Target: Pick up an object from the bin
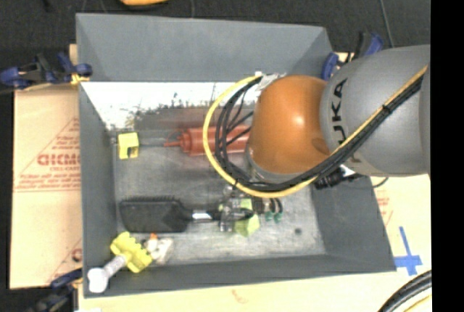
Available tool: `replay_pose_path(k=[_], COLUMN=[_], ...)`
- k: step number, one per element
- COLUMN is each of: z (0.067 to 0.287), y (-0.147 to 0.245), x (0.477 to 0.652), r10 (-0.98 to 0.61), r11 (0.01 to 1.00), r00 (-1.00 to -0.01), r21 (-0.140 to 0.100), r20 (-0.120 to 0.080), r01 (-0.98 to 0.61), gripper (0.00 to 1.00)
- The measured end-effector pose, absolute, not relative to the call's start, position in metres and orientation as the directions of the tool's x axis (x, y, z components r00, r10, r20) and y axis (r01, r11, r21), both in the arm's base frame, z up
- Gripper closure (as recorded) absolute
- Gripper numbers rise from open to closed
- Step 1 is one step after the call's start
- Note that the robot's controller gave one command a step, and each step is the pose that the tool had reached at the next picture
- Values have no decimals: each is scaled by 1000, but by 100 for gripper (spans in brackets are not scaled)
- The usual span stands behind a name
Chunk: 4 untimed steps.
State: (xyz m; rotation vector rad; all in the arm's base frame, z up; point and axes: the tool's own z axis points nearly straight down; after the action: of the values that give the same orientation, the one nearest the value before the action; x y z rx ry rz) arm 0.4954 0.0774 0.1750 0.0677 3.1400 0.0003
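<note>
Lettering I can read includes "UKA" in dark letters on the grey arm. The gripper is low in the bin, around the middle of the front. It's just beside a small green block and the handle end of a flat black brush. I can't tell whether it's clenched or released. A red bottle lies further back.

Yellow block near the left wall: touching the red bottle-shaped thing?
Apart. Camera view shows a thin grey shaft between the yellow block and the red bottle-shaped thing's narrow tip.
</note>
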Motion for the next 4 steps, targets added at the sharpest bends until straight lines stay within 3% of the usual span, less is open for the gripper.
replay_pose_path(k=[1,2,3,4], z=[176,176,74,74], y=[78,78,-28,-28], x=[496,496,506,506], r10=[44,44,-145,-144], r11=[999,999,989,990], r00=[-999,-999,-989,-990], r21=[1,1,0,0], r20=[-2,-2,-4,-4], r01=[44,44,-145,-144], gripper=[0,0,100,100])
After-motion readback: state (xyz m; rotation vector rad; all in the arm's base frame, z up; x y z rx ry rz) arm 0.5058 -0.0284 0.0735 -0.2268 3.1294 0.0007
